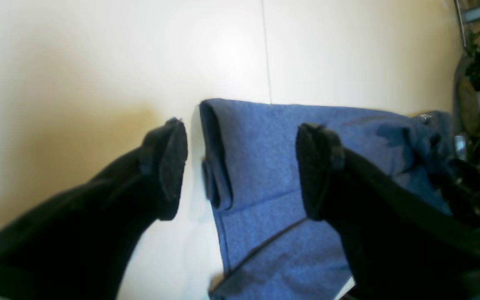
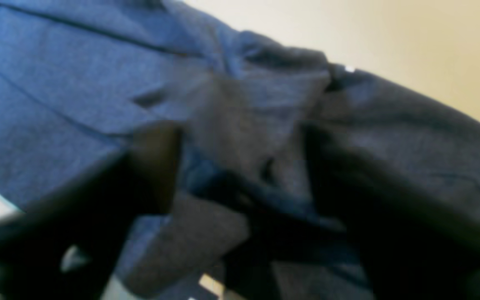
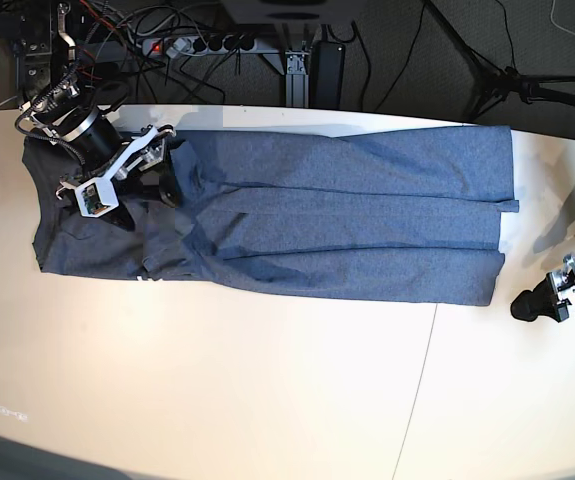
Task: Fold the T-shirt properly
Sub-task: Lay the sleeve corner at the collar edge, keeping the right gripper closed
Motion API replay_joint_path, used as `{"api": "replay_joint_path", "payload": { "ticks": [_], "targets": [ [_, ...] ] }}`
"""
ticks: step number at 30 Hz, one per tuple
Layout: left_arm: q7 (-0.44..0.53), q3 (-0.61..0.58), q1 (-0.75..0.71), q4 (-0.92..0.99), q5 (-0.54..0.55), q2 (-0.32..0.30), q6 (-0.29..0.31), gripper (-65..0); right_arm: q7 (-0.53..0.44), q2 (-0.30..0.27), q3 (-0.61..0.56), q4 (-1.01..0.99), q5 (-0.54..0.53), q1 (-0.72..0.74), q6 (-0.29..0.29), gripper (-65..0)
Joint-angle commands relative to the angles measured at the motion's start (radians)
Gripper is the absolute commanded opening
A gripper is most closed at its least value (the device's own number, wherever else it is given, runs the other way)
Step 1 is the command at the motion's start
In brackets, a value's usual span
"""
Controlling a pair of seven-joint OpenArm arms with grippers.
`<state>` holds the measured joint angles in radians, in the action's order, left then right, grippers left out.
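The T-shirt (image 3: 347, 225) lies stretched across the upper half of the base view, a long band of heathered blue-grey knit on the pale, smooth table (image 3: 267, 400). Soft lengthwise folds run along it, and its right end shows neat stacked layers with a squared edge. Its left end is bunched and rumpled, darker in shadow.

Over that crumpled end, in the upper left of the base view, hangs the right gripper (image 3: 145, 186), black fingers on a white and metal frame. In the right wrist view its two dark fingers (image 2: 156, 166) stand wide apart above wrinkled cloth, with nothing pinched between them, though the picture is blurred.

At the right edge of the base view, the left gripper (image 3: 527, 305) hovers beside the shirt's folded end. In the left wrist view its jaws gape open, matte rubbery pads (image 1: 173, 166) straddling the rolled fabric edge (image 1: 217, 158), apart from it.
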<state>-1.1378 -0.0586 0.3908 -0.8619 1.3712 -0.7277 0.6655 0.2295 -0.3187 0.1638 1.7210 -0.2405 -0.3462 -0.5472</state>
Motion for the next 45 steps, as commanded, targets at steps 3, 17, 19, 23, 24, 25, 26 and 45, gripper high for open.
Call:
{"api": "replay_joint_path", "payload": {
  "ticks": [3,17,19,23,24,25,26,45],
  "targets": [
    [-0.037,0.008,0.021,-0.014,0.081,-0.043,0.033,-21.0,-0.019,-0.011,0.009,0.017,-0.068,0.005,-0.026,-20.1],
    [-0.094,0.009,-0.116,-0.017,0.112,-0.099,0.033,-21.0,-0.009,0.042,0.009,0.126,-0.189,0.008,-0.026,-20.1],
    [-0.094,0.009,-0.117,-0.017,0.112,-0.099,0.033,-21.0,0.000,0.060,0.009,0.145,-0.189,0.008,-0.026,-20.1],
    [-0.094,0.009,-0.117,-0.020,0.112,-0.099,0.033,-21.0,0.008,0.073,0.009,0.148,-0.174,0.008,-0.026,-36.1],
    [-0.093,0.009,-0.117,-0.020,0.112,-0.099,0.033,-21.0,0.007,0.072,0.009,0.148,-0.150,0.008,-0.026,-48.5],
    [-0.093,0.009,-0.117,-0.020,0.112,-0.099,0.033,-21.0,0.007,0.072,0.009,0.148,-0.122,0.008,-0.026,-62.5],
    [-0.093,0.009,-0.117,-0.020,0.112,-0.099,0.033,-21.0,0.007,0.072,0.009,0.148,-0.098,0.011,-0.026,-65.0],
    [-0.090,0.009,-0.117,-0.022,0.112,-0.098,0.033,-21.0,0.006,0.069,0.009,-0.156,0.117,0.171,-0.024,-65.0]
  ]
}}
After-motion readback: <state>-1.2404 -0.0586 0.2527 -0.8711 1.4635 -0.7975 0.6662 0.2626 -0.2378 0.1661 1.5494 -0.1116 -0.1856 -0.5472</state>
